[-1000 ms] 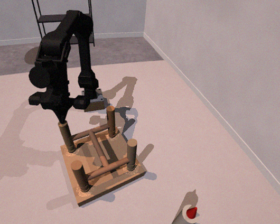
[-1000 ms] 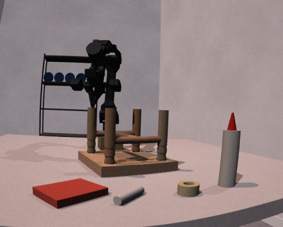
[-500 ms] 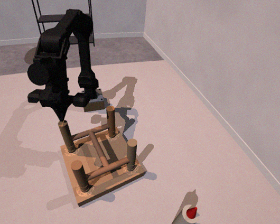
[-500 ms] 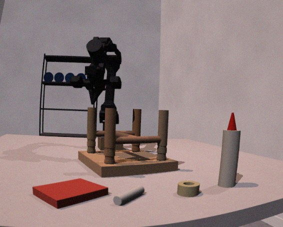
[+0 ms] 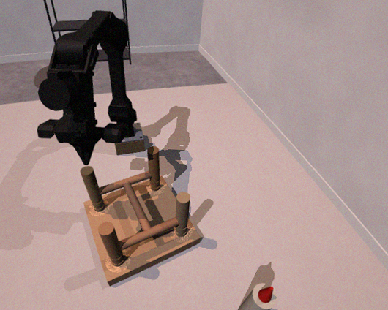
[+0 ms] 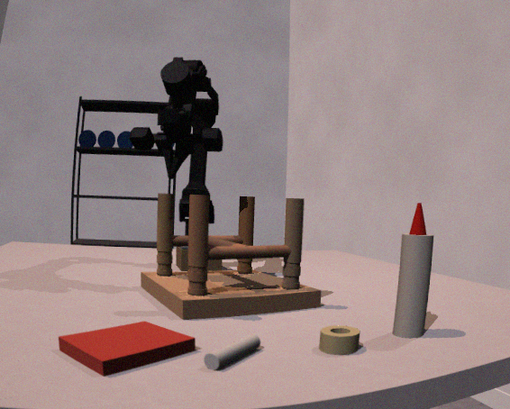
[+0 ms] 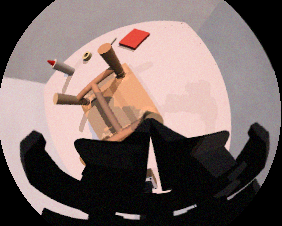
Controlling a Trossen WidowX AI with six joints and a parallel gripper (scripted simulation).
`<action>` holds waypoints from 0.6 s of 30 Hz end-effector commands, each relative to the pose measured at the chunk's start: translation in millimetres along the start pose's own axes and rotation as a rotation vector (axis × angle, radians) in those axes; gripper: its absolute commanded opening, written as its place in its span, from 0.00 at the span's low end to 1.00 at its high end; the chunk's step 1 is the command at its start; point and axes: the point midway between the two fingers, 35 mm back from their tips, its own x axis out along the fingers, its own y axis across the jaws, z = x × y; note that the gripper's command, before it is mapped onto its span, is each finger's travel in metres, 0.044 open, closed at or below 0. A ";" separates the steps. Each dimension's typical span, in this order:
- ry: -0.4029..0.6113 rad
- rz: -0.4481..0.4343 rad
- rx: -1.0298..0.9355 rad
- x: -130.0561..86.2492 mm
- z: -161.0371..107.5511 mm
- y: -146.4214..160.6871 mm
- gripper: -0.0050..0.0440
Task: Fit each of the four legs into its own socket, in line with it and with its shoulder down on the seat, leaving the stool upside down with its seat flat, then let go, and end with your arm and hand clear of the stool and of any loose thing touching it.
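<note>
Hanging fingertips-down, the black claw (image 5: pixel 85 159) is pinched together on nothing, just above the rear leg (image 5: pixel 92 188); the upturned stool (image 5: pixel 143 239) stands on the desk (image 5: pixel 277 198); a red-tipped cylinder (image 5: pixel 258 303) stands well apart.

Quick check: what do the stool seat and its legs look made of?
Seat: looks like light, matte wood, tan with flat sawn-looking edges. Legs: darker brown, probably turned wood, with ringed shoulders near the seat. No grain is visible on either, so wood is a guess from colour.
</note>
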 end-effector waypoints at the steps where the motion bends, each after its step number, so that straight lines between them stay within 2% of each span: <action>1: 0.010 0.018 -0.054 0.3 14.3 19.4 0.10; 3: 0.016 0.039 -0.116 -0.2 29.3 43.5 0.10; 9: 0.029 0.079 -0.241 0.4 52.0 97.6 0.10; 15: 0.041 0.117 -0.362 2.6 63.1 155.0 0.10; 17: 0.041 0.117 -0.362 2.6 63.1 155.0 0.10; 18: 0.044 0.126 -0.394 3.4 64.0 170.7 0.10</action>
